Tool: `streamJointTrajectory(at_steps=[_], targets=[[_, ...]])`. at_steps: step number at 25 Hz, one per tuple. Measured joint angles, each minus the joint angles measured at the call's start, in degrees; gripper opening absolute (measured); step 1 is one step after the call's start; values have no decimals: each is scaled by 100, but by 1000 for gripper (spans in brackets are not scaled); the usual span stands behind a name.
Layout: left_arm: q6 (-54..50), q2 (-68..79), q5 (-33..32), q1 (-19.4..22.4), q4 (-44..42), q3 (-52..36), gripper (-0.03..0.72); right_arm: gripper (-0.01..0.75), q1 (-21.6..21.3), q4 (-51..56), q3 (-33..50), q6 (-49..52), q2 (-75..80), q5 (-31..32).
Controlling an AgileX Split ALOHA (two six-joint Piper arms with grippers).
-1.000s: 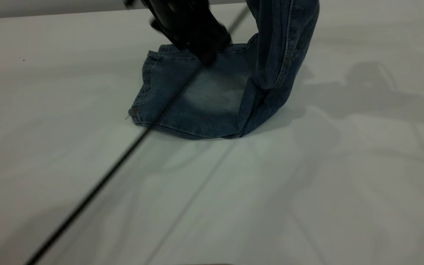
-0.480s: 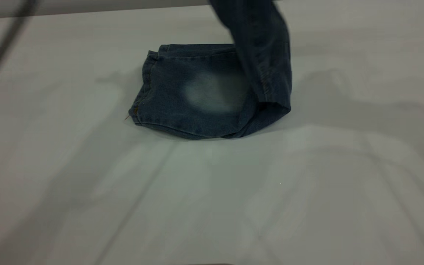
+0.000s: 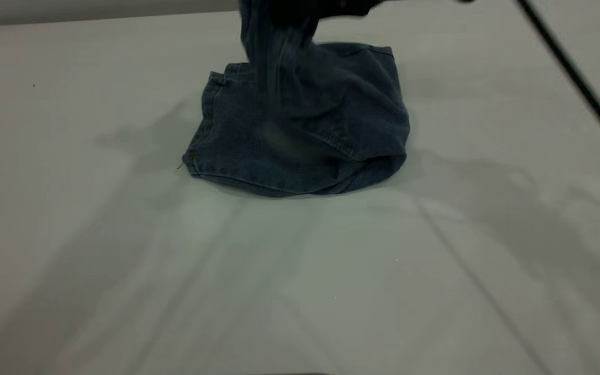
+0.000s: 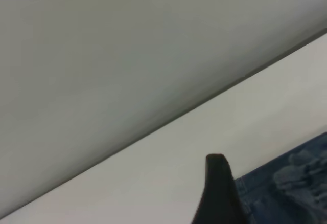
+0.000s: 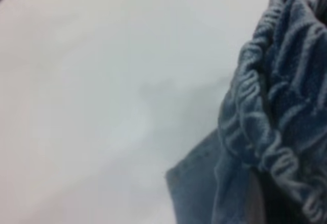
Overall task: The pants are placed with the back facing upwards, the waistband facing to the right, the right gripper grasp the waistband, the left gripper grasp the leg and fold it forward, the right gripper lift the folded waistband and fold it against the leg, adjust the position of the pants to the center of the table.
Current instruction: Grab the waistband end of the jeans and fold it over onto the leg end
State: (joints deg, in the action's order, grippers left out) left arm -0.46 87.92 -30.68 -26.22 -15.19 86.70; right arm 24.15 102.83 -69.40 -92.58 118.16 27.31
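Waistband (image 3: 274,31) motion-blurred, cut off at exterior view's top edge; right end effector hidden.

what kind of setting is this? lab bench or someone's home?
Most likely a lab or test bench, not a home. A large bare white table holds only the pants, long denim jeans. The waistband hangs lifted over the leg under a dark robot arm at the top edge, and a black cable crosses the view.
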Motion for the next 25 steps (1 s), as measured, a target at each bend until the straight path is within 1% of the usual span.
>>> streamJointTrajectory(at_steps=[3,7,9,11,13,15,17,20,21,22,24,25], targets=[[0,16,-180,-12,29,-4,464,62,0,5,-311,-6,448,-26],[0,30,-231,-14,231,-4,464,70,0,11,-637,0,829,-26],[0,30,-231,-19,274,-4,464,87,0,15,-706,12,974,-26],[6,30,-231,-19,287,-4,464,125,0,17,-749,57,1046,-10],[46,30,-231,-19,293,-4,464,206,0,23,-747,139,1083,58],[46,30,-231,-19,293,-4,464,313,0,22,-747,249,1083,196],[46,30,-231,-19,293,-4,464,444,11,22,-758,313,1083,438],[46,30,-231,-19,293,-4,464,597,86,2,-782,349,1034,835],[46,30,-231,-19,298,-4,464,630,133,-47,-814,401,997,945],[46,30,-231,-19,298,-4,464,646,201,-141,-867,463,931,1013],[46,30,-231,-19,298,-4,464,657,351,-316,-1039,768,832,1003],[46,30,-231,-19,317,-4,464,655,453,-555,-1194,1055,800,892]])
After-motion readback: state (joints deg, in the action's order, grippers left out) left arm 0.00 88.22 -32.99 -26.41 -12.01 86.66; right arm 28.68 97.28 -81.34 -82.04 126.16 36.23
